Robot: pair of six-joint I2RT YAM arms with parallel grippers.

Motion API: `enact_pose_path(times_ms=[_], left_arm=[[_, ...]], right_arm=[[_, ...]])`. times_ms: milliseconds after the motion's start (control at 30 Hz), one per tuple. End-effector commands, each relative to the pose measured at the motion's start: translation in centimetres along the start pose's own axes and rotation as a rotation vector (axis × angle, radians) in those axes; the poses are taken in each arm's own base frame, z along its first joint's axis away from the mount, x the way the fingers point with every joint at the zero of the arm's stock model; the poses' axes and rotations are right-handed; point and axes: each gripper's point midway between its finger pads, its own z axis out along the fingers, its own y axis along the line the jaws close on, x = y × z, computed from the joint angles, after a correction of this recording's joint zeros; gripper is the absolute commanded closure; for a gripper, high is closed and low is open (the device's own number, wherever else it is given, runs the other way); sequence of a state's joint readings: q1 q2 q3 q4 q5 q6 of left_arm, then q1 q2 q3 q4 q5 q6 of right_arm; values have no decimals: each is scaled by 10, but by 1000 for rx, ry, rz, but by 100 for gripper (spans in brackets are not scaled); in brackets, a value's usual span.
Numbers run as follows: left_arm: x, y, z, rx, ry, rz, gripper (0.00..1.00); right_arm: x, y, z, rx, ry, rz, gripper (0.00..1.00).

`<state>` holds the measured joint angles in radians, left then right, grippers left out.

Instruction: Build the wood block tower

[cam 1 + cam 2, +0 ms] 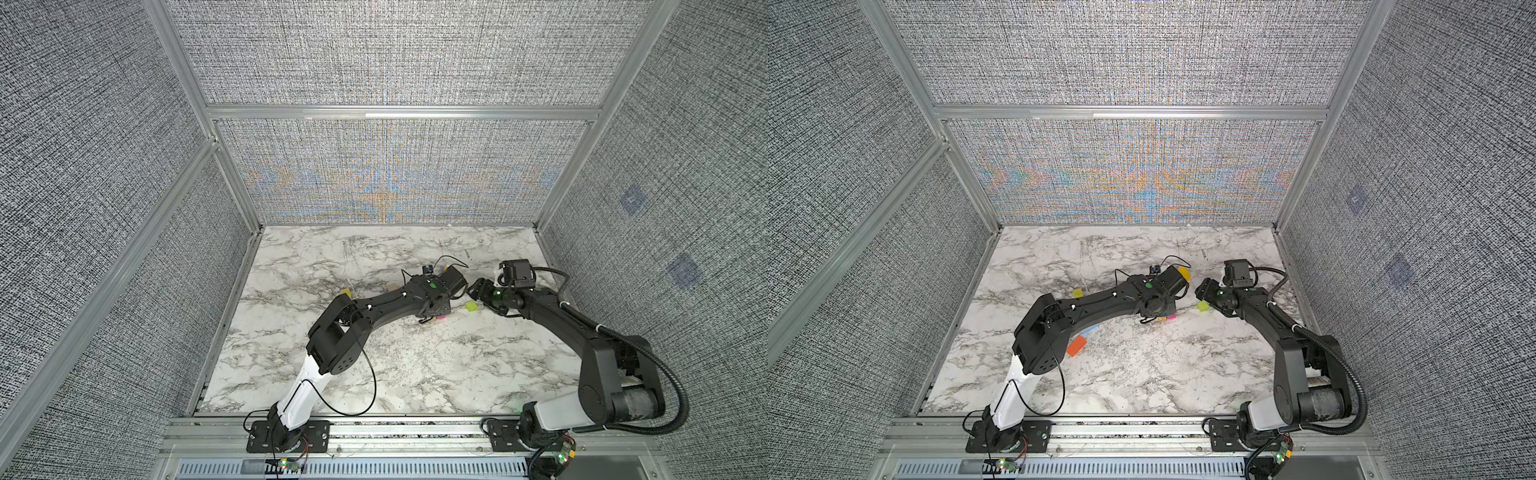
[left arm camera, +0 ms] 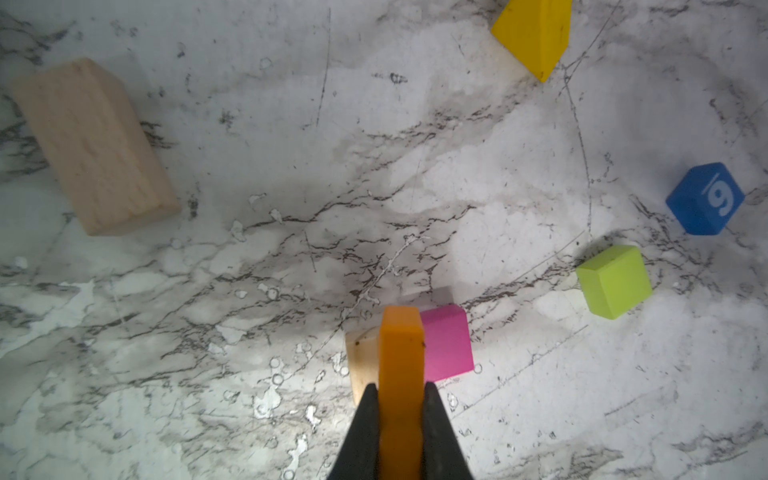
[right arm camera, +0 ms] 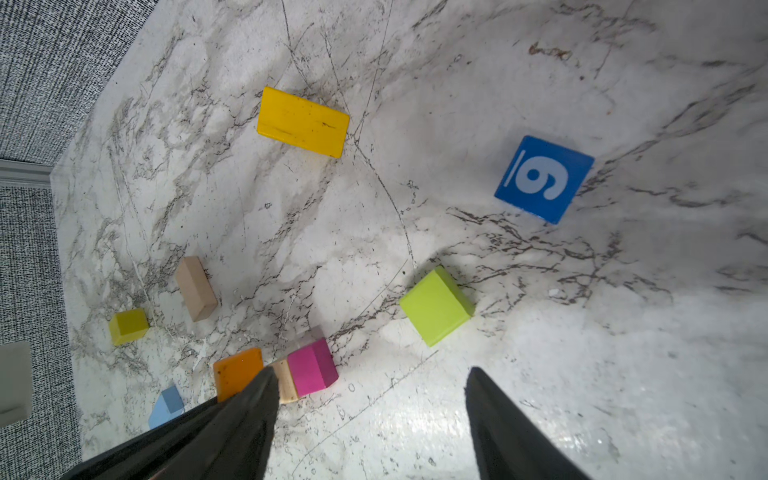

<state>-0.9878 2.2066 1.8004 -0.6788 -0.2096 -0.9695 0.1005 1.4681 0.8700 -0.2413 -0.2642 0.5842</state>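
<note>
My left gripper (image 2: 401,399) is shut on an orange block (image 2: 401,365), held just over a bare wood block (image 2: 362,361) and a magenta cube (image 2: 448,343) that sit side by side on the marble table (image 1: 415,374). My right gripper (image 3: 370,382) hangs open above the table with nothing between its fingers, near a lime green cube (image 3: 436,305). A blue cube marked 6 (image 3: 544,178), a yellow bar (image 3: 303,122), a bare wood bar (image 3: 195,289), a small yellow cube (image 3: 128,326) and a light blue wedge (image 3: 166,407) lie apart. No tower is in view.
A second orange block (image 1: 1076,346) lies beside the left arm's elbow in a top view. Grey fabric walls with aluminium posts (image 1: 232,183) enclose the table on three sides. Both arm bases are bolted to the rail (image 1: 415,432) at the front edge.
</note>
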Motion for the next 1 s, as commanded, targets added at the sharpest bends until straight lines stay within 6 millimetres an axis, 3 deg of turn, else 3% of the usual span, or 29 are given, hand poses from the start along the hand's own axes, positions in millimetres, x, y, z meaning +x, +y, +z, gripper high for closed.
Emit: enact_pose_path(times_ms=[0, 633, 967], left_arm=[[1, 4, 1, -20, 3, 2, 89], [8, 10, 1, -67, -3, 1, 89], [7, 11, 4, -79, -12, -1, 90]], right_arm=[[-1, 6, 2, -34, 2, -3, 22], [-1, 9, -1, -64, 0, 4, 11], [-1, 10, 0, -75, -3, 9, 9]])
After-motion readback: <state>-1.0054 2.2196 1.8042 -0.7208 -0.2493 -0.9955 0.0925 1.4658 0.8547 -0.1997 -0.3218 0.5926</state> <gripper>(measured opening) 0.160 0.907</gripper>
